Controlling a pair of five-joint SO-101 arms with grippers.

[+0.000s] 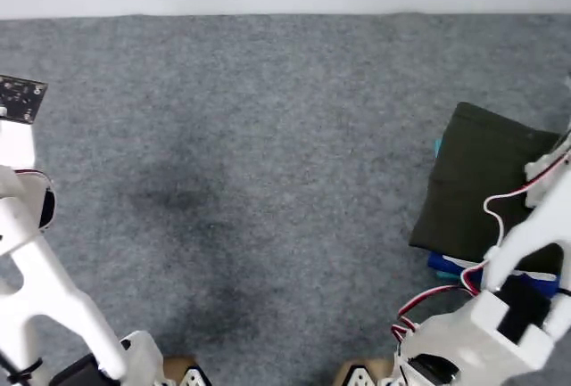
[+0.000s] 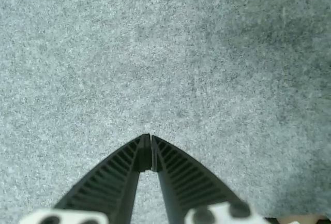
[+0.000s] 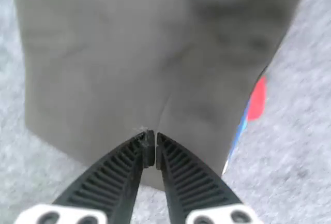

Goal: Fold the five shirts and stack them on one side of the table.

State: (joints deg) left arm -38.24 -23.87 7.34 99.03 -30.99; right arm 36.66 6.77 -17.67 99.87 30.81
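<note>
The left gripper (image 2: 150, 149) is closed tight. Its two black fingers (image 2: 119, 177) press tip to tip with nothing between them. It hangs over the bare gray mat (image 2: 207, 53).

The right gripper (image 3: 150, 146) is closed too, tips together. It sits right above the dark green shirt (image 3: 145, 53), close to one edge of it. A tiny crease in the cloth runs up from the tips, so it may be nipping a bit of the shirt, but that is hard to be sure of. A red edge (image 3: 257, 100) peeks out from under the green shirt.

In the high view, the green shirt is folded and lies on top of the stack (image 1: 473, 190) at the right side of the table. A blue shirt (image 1: 449, 267) sticks out under it on the near side. The white right arm (image 1: 517, 252) hangs over the stack. The left arm (image 1: 40, 270) stands at the far left, well apart from the shirts.
</note>
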